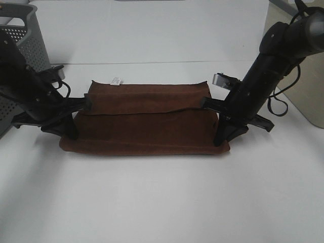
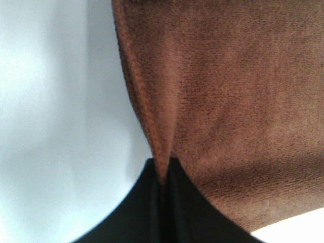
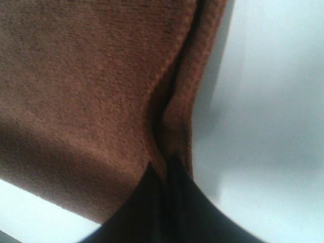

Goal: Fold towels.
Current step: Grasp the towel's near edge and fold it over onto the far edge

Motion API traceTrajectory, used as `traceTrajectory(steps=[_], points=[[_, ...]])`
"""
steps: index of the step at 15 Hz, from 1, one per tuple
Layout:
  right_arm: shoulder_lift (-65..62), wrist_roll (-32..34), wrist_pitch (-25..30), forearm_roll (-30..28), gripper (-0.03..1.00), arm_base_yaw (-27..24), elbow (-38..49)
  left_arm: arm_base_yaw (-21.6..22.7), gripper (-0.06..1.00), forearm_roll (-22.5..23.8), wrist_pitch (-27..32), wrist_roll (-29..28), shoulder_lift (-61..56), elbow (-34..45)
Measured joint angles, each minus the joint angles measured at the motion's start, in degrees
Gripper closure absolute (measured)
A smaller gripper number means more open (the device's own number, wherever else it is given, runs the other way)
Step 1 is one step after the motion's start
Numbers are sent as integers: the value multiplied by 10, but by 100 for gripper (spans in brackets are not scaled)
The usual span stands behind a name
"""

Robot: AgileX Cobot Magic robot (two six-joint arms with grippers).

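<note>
The dark reddish-brown towel [image 1: 147, 129] lies flat on the white table [image 1: 162, 197] with its long side across the view. Its far part is folded forward over the near part. A small white tag [image 1: 116, 80] sits at the far left edge. My left gripper [image 1: 87, 105] is shut on the towel's near left corner. My right gripper [image 1: 205, 104] is shut on the towel's near right corner. In the left wrist view the gripper [image 2: 163, 177] pinches the towel's [image 2: 228, 101] hemmed edge. In the right wrist view the gripper [image 3: 164, 169] pinches the layered edge of the towel [image 3: 76, 86].
A grey perforated basket [image 1: 20, 61] stands at the far left, behind my left arm. A grey surface [image 1: 309, 96] lies beyond the table's right edge. A cable [image 1: 278, 101] hangs off my right arm.
</note>
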Motion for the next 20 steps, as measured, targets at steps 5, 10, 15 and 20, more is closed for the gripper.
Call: traceTrajectory(steps=[5,10,15,20], points=[[-26,-25,7,-5,97,0,-58,-2,94,2,22,-15,-11,-65],[-26,-9,-34,-9,97,0,-152,10,94,36,-39,-88,-11,-125],[22,-1,-86,-9,97,0,-202,15,94,28,-160,-95,26,-127],[96,-1,-150,13,92,0,-207,15,67,26,-177,-74,107,-190]])
